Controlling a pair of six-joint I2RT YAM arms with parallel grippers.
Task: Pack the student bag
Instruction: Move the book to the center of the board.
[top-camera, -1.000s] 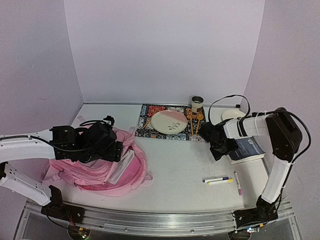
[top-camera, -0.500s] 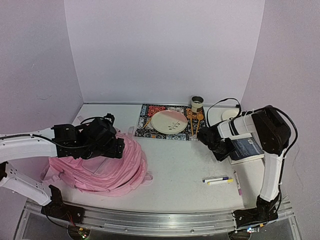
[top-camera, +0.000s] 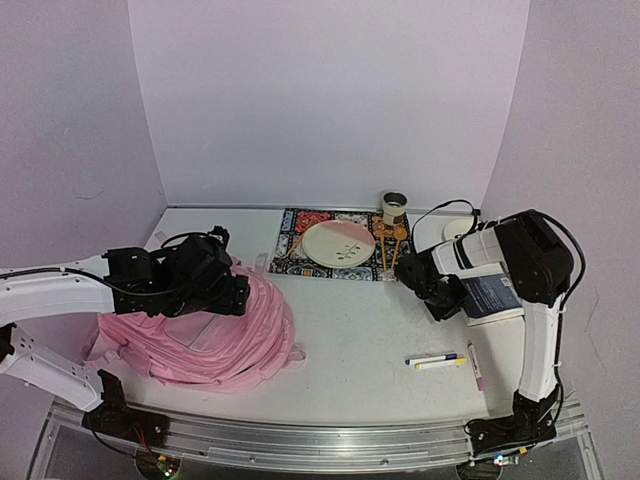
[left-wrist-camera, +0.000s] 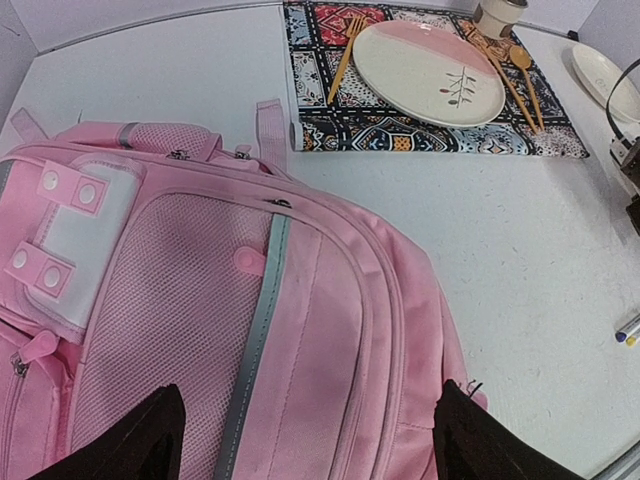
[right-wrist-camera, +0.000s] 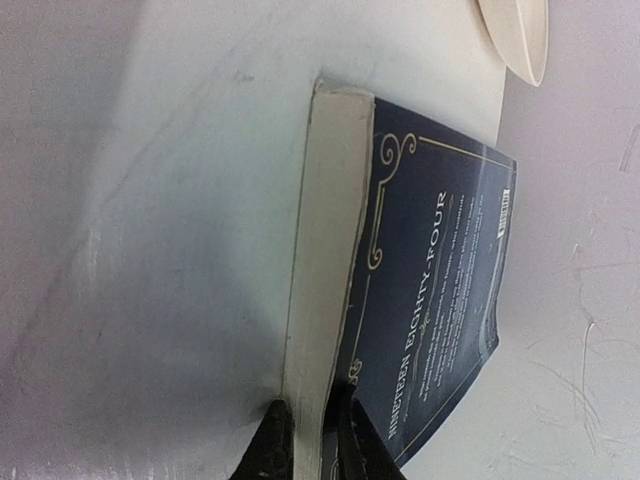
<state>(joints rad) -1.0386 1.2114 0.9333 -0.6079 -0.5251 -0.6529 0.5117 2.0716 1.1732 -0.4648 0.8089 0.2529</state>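
Gripping is under way on the right: the right pincer (right-wrist-camera: 305, 445) is closed almost fully onto the near corner of the book (right-wrist-camera: 440, 300), one finger against the page block, the other on the dark cover. The book lies flat on the surface (top-camera: 360, 320), at its right side. The left pincer (left-wrist-camera: 310, 440) hangs wide open just above the student bag (top-camera: 220, 340) and holds nothing. The bag lies front-up on the left of the surface, well apart from the book.

Risks, as judged: the hold is on one corner only, so a lift could let the book swing down, the cover fan open, or the book slip out. No open mouth shows on the bag, and nothing holds the fabric up, so the book could catch on cloth or push the soft bag along rather than enter.

Containers: the bag's contents cannot be seen. The plate (top-camera: 338, 243) on the placemat (left-wrist-camera: 420, 135) carries no food. The cup (top-camera: 394, 208) behind it is too small to read inside. A pale dish (top-camera: 462, 228) at the back right looks bare. Three pens (top-camera: 435, 358) lie loose near the front.
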